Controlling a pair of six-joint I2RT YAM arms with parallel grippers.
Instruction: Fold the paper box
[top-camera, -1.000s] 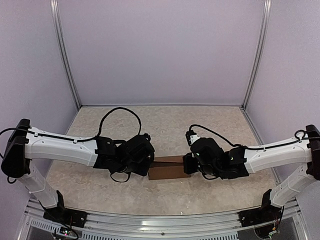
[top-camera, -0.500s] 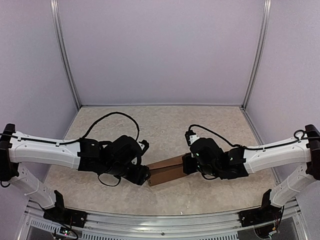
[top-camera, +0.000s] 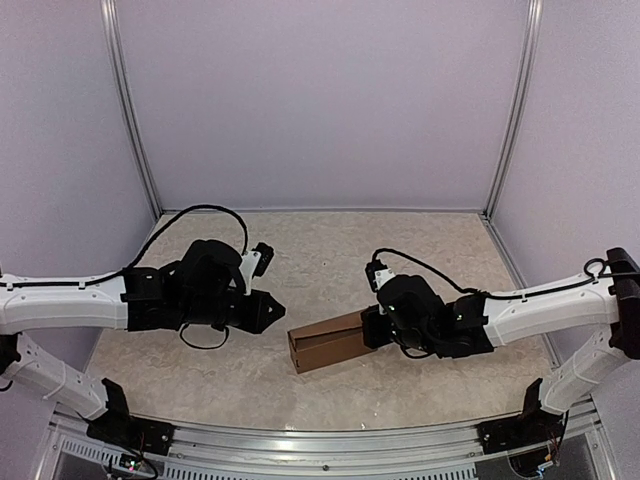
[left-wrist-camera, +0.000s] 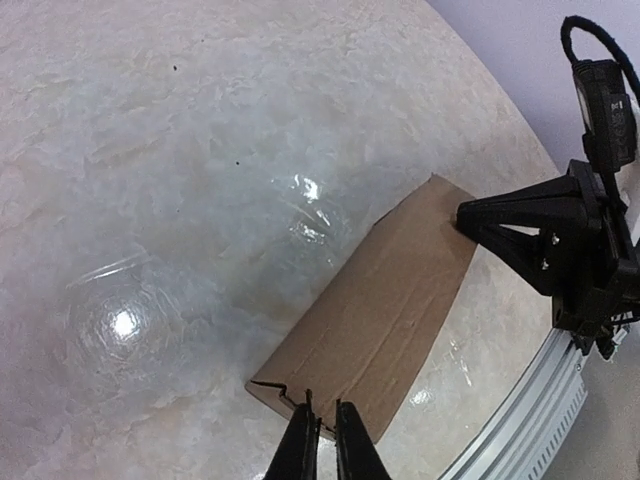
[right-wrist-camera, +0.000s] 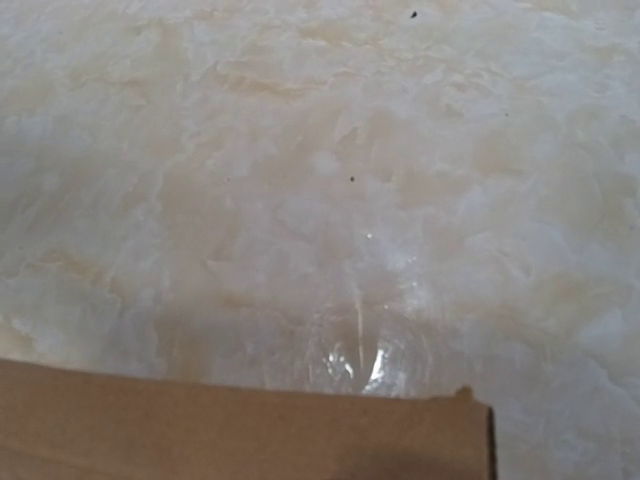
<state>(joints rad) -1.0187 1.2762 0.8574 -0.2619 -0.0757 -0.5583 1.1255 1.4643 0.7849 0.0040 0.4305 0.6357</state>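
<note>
Marbled tabletop (top-camera: 330, 250) holds the paper box (top-camera: 330, 345) near centre, folded slim. Right gripper (top-camera: 372, 328), fingers pressed together, meets its right end; left gripper (top-camera: 275, 308), fingers nearly together, hangs apart. Best steady the right end while pressing flaps flush.

Left pincer (left-wrist-camera: 320, 440) nearly closed — right pincer (top-camera: 368, 328) shut, arms angled inward.
</note>
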